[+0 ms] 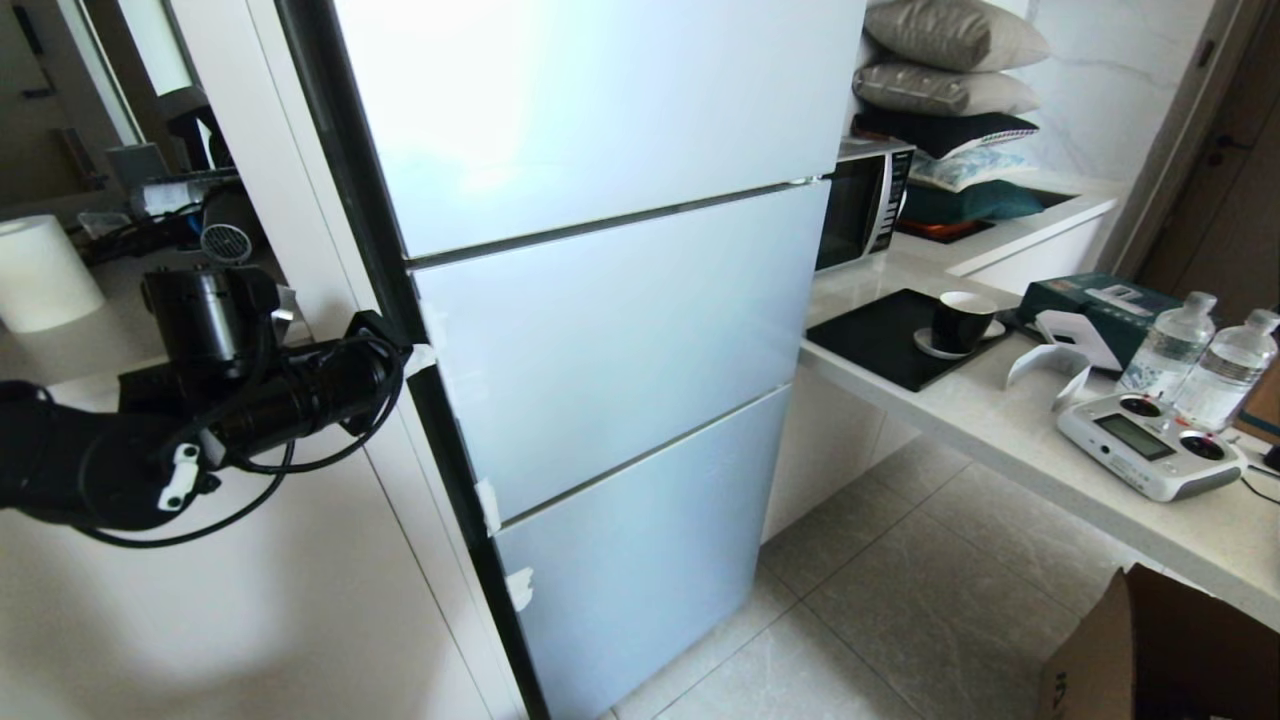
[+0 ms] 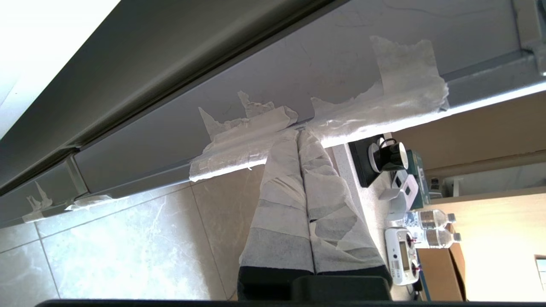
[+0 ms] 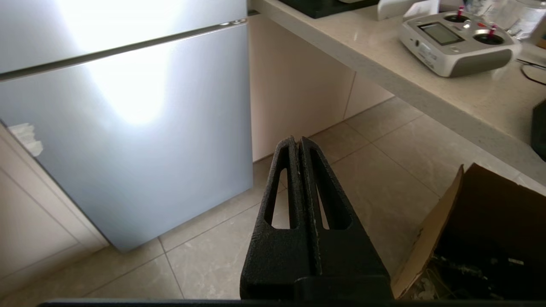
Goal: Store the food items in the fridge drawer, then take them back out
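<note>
At the fridge's [image 1: 600,330] left edge, your left gripper [image 2: 298,135] has its taped fingers [image 2: 281,187] pressed together, tips touching the torn tape [image 2: 251,140] on the middle door's side. Your right gripper [image 3: 297,143] hangs closed above the floor [image 3: 375,170]. You cannot see drawer or food.

You see glossy pale blue-grey door panels [image 1: 600,340] with torn white paper tape [image 2: 256,140] at their edges. The right claw [image 3: 297,140] is rough matt black plastic. The floor [image 1: 900,620] is smooth, faintly shiny stone-look tile; the surface [image 1: 1010,430] pale speckled stone.
</note>
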